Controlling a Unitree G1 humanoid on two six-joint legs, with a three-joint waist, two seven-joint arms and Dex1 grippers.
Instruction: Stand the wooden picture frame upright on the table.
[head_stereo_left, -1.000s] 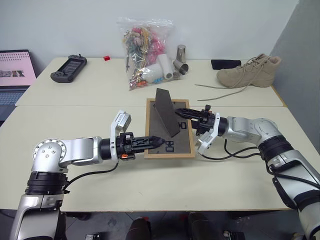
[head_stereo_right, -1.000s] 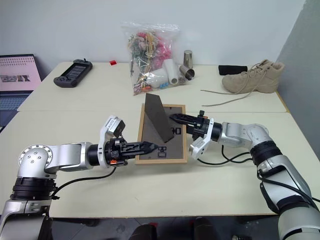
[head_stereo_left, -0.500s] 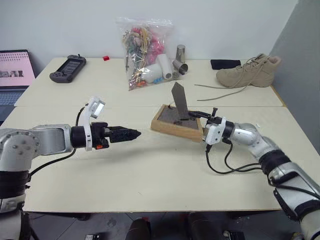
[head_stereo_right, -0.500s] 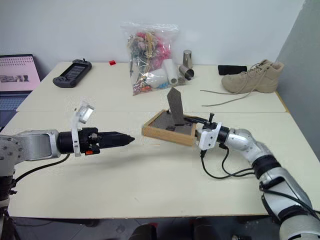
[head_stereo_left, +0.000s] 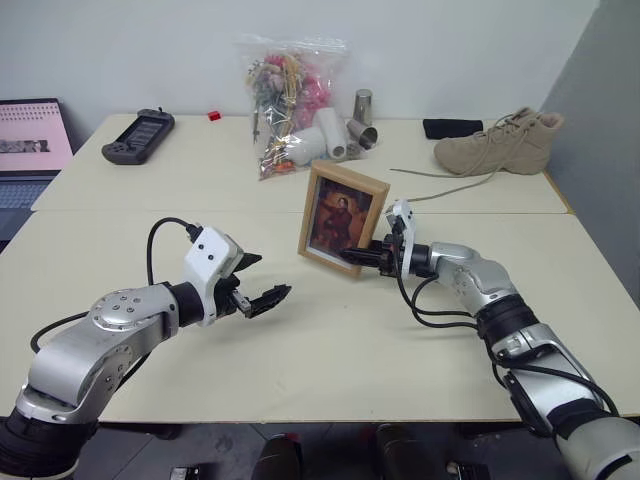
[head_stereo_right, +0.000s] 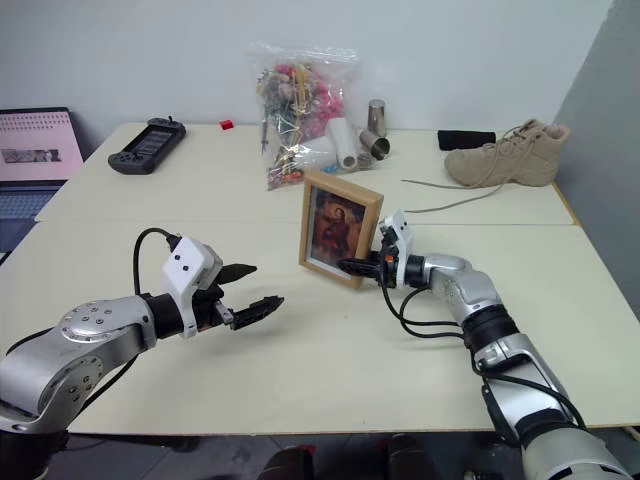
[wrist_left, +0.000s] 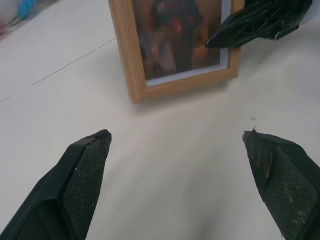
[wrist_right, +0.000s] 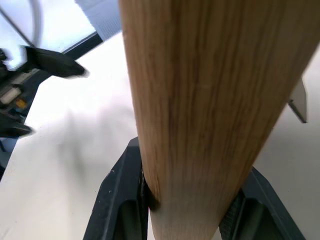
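The wooden picture frame (head_stereo_left: 343, 217) is held nearly upright just above the table (head_stereo_left: 350, 350), its portrait facing me. My right gripper (head_stereo_left: 352, 255) is shut on the frame's lower right edge; in the right wrist view its fingers (wrist_right: 122, 197) clamp the light-wood side (wrist_right: 210, 100). My left gripper (head_stereo_left: 268, 278) hovers open to the left of the frame, apart from it, with nothing between its fingers. The left wrist view shows the frame (wrist_left: 175, 45) ahead of the open left gripper (wrist_left: 177, 137).
At the back of the table are a clear bag of colourful items (head_stereo_left: 290, 100), metal cups (head_stereo_left: 362, 110), a tan boot (head_stereo_left: 495, 145) with trailing laces, a black handheld console (head_stereo_left: 138, 137) and a laptop (head_stereo_left: 30, 140) at far left.
The frame went from being held up by both grippers with its back to me to tilted, then nearly upright with the portrait facing me, held by the right gripper. The left gripper let go, drew back leftward and opened wide.
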